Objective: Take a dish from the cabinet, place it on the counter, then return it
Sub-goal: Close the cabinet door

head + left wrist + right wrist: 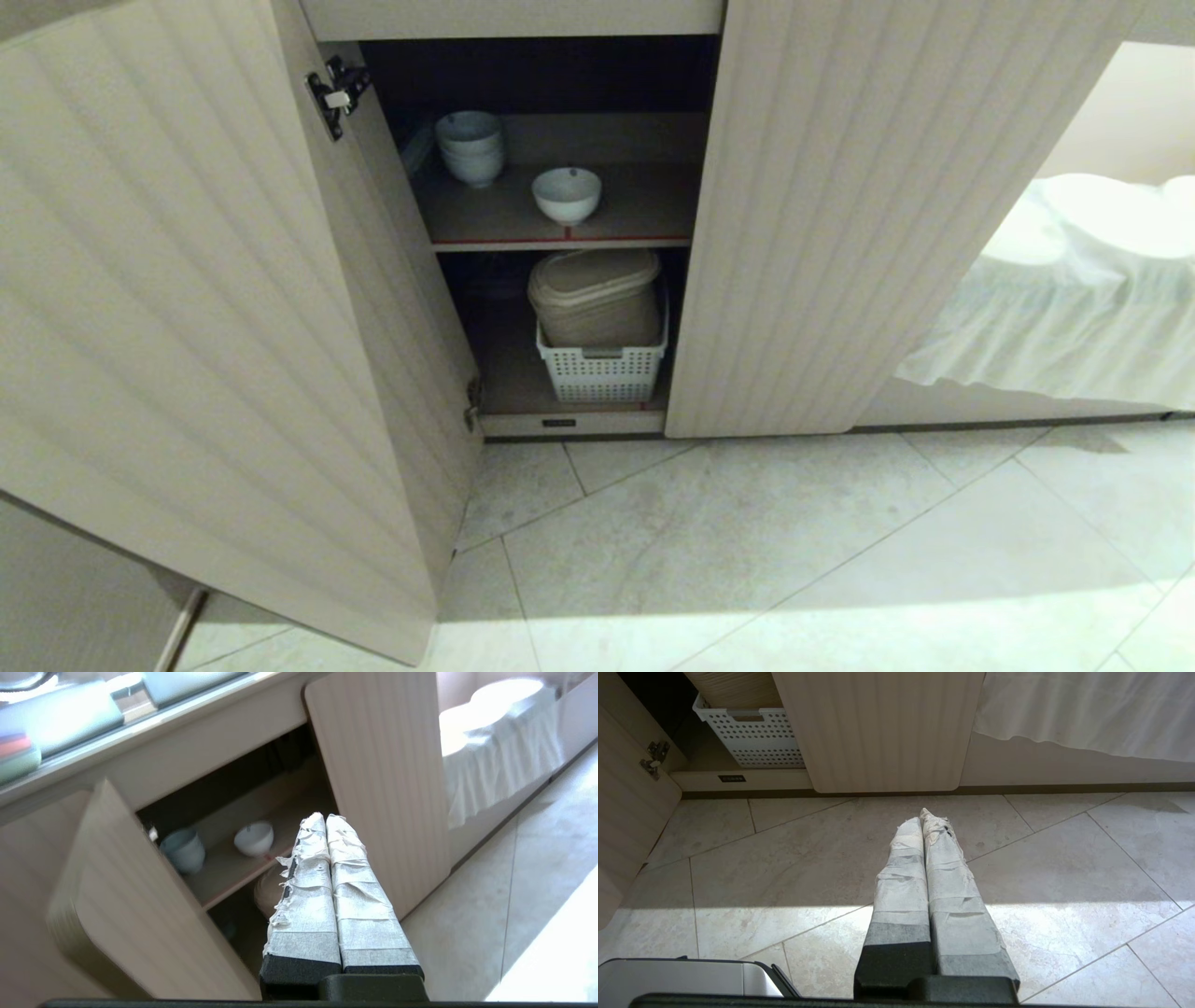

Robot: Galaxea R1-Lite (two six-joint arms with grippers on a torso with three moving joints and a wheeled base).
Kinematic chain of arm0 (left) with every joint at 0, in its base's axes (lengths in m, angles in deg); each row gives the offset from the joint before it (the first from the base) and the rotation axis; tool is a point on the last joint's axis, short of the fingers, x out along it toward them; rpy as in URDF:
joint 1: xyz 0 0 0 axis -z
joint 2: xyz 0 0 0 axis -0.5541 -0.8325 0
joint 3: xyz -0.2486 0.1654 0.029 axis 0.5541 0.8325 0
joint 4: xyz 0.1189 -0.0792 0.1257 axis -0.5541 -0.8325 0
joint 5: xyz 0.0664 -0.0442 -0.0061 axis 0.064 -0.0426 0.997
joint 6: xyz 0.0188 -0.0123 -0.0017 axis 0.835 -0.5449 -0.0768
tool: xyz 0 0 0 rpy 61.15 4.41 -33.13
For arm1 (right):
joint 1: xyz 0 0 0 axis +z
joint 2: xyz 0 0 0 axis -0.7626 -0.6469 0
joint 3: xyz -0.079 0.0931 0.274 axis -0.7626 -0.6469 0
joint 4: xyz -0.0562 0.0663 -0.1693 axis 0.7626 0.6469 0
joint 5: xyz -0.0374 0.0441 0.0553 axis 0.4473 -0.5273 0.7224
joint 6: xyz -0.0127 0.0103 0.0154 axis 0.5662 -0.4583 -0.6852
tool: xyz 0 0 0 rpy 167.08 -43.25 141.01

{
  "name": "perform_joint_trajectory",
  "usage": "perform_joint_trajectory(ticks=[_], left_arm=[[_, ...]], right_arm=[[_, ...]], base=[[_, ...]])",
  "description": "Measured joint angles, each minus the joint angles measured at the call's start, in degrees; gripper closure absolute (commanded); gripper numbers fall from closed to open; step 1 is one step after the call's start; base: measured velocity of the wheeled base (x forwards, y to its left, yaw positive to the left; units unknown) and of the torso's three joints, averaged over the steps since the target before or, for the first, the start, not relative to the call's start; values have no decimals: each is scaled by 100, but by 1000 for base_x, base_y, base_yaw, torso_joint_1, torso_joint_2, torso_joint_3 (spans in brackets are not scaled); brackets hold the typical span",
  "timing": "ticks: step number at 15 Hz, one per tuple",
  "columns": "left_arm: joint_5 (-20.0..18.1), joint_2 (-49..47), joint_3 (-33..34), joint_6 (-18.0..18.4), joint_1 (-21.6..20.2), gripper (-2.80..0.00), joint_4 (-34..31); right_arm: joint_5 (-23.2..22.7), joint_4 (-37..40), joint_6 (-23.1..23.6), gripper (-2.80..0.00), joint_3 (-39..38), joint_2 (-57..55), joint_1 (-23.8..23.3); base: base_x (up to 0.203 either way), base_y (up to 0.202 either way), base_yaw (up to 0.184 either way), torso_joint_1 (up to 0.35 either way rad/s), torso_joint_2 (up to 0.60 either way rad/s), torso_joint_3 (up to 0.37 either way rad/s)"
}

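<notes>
The dish (pixel 567 193), a small white bowl, stands alone near the front edge of the upper shelf of the open cabinet (pixel 233 299); the left wrist view has the dish (pixel 254 838) too. My left gripper (pixel 325 817) is shut with nothing in it, out in front of the cabinet opening and well short of the shelf. My right gripper (pixel 925 814) hangs shut and empty over the floor tiles. Neither gripper shows in the head view. A strip of the counter (pixel 154 718) runs above the cabinet.
A stack of white bowls (pixel 471 147) sits at the back left of the same shelf. Below, a white perforated basket (pixel 602 371) holds a beige lidded container (pixel 597 297). Only the left fluted door stands open. A white cloth (pixel 1083 289) hangs at the right.
</notes>
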Motion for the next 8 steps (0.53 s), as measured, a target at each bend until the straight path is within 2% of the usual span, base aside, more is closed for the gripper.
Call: perform_joint_trajectory(ticks=[4,8], left_arm=[[96,447,722,-215,-321,0,-20],[635,657,1542,-215,-429,0,44]], right_arm=[[-1,0,0,0,0,0,-2],[0,0,-2,0,0,0,-2]], base=[[0,0,0,0,0,0],[0,0,0,0,0,0]])
